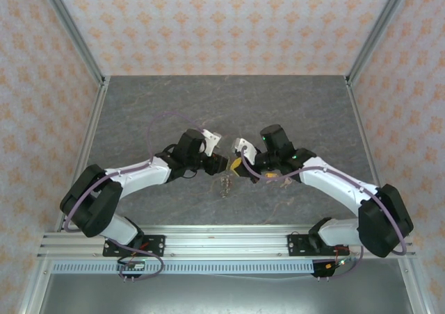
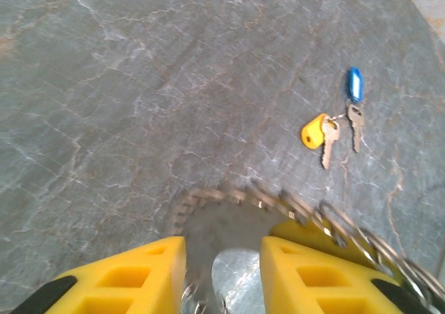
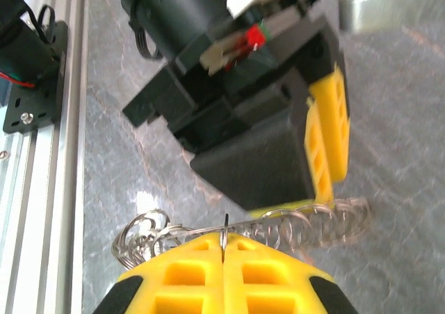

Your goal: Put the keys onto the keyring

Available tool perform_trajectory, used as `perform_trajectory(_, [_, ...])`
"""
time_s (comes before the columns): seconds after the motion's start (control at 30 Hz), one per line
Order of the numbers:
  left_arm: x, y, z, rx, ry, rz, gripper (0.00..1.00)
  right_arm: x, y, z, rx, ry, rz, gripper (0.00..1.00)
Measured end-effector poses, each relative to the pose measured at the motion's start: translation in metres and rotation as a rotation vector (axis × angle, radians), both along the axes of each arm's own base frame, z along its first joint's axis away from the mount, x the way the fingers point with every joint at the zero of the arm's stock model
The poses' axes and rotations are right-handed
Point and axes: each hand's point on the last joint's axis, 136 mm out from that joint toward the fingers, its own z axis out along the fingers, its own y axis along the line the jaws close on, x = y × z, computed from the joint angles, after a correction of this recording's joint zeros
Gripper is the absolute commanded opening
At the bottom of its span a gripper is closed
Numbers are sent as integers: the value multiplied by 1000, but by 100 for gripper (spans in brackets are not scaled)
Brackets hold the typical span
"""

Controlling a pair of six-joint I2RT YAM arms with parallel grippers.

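Right wrist: grey-brown beaded metal keyring (image 3: 306,224) is pinched at rim in closed R jaws; judged light, springy, slippery. L jaws apart, ring at tips; yellow-headed key (image 2: 314,131) & blue-headed key (image 2: 354,85) beyond them.

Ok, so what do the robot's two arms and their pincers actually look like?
Both the left arm and the right arm are built of white links with chunky black joint housings, and a thin lilac cable trails along each. The left pincer and right pincer have bright yellow plastic fingers with rectangular cut-outs, on black mounts.
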Motion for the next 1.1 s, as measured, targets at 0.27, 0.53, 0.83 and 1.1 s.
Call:
perform_trajectory(0.27, [6, 18, 52, -27, -143, 99, 56, 10, -8, -7, -38, 99, -158, 0])
perform_trajectory(0.53, [-33, 18, 77, -72, -203, 52, 66, 27, -5, 4, 22, 142, -287, 0])
perform_trajectory(0.83, [-68, -10, 39, 80, -227, -18, 78, 47, -11, 10, 39, 189, -451, 0])
perform_trajectory(1.1, [-55, -13, -1, 203, -227, 35, 78, 56, -11, 13, 50, 233, -528, 0])
